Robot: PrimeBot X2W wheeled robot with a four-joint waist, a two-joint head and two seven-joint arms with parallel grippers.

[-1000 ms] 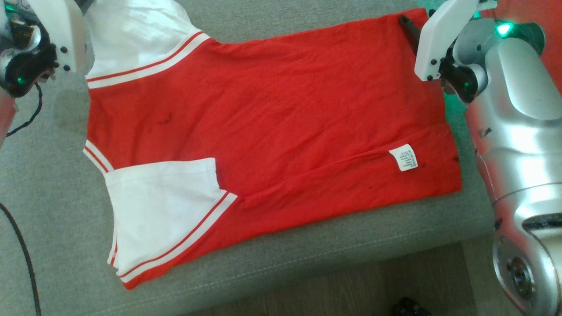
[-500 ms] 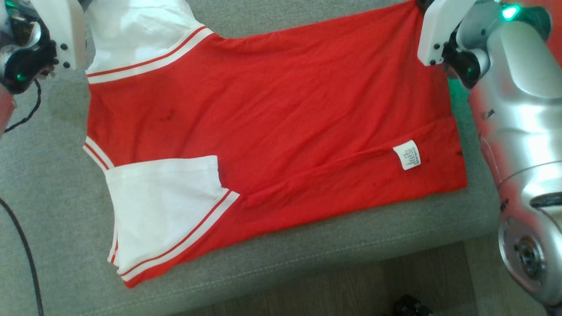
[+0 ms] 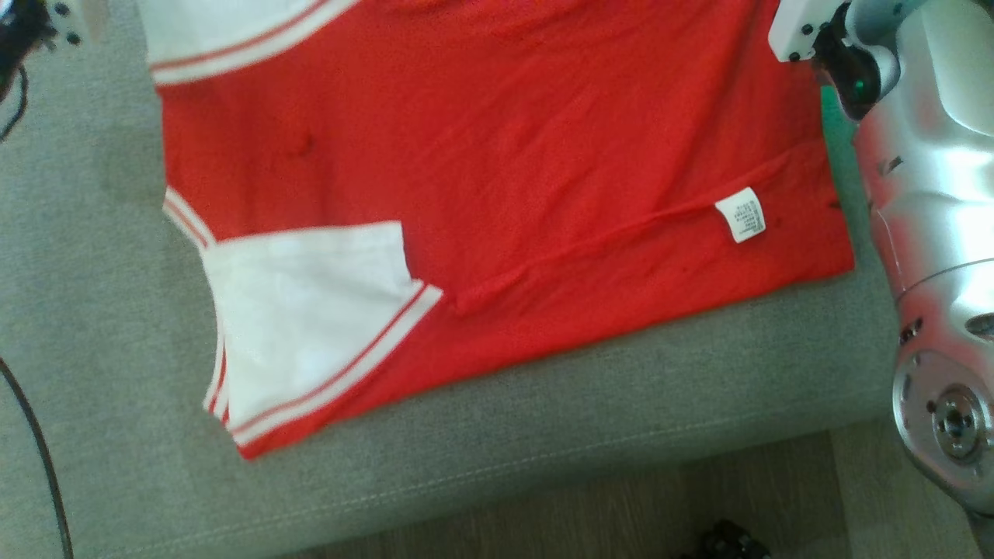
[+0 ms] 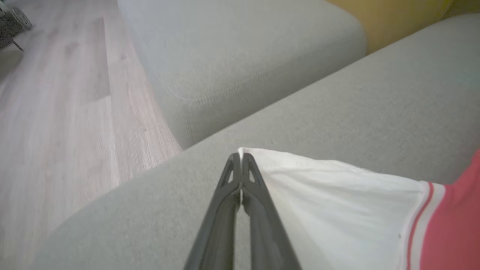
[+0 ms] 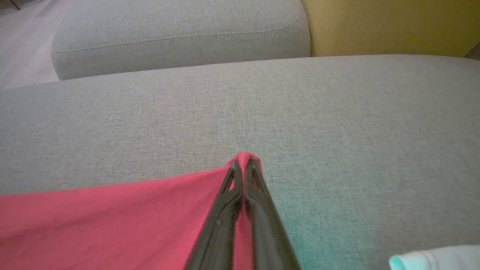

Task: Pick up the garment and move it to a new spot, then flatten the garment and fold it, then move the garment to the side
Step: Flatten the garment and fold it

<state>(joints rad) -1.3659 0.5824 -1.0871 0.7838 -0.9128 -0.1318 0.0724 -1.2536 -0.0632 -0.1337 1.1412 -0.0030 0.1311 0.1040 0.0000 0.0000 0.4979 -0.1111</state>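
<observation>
The garment (image 3: 505,147) is a red shirt with white sleeves and red-white trim, spread over a grey sofa cushion (image 3: 543,435). A white care label (image 3: 740,214) lies near its right edge. One white sleeve (image 3: 311,310) is folded onto the body. In the left wrist view my left gripper (image 4: 240,155) is shut on the tip of the other white sleeve (image 4: 330,195). In the right wrist view my right gripper (image 5: 243,162) is shut on a red corner of the garment (image 5: 112,217). The right arm (image 3: 924,233) stands along the right side of the head view.
Wooden floor (image 3: 621,512) runs below the cushion's front edge. A second grey cushion (image 5: 180,33) and a yellow cushion (image 5: 390,26) lie beyond. A black cable (image 3: 39,466) hangs at the left. Pale cloth (image 5: 435,258) shows at the right wrist view's lower right.
The right gripper has closed on the garment's far red corner. The whole shirt has shifted away from the cushion's front edge; the shirt's far edge now lies past the top.
</observation>
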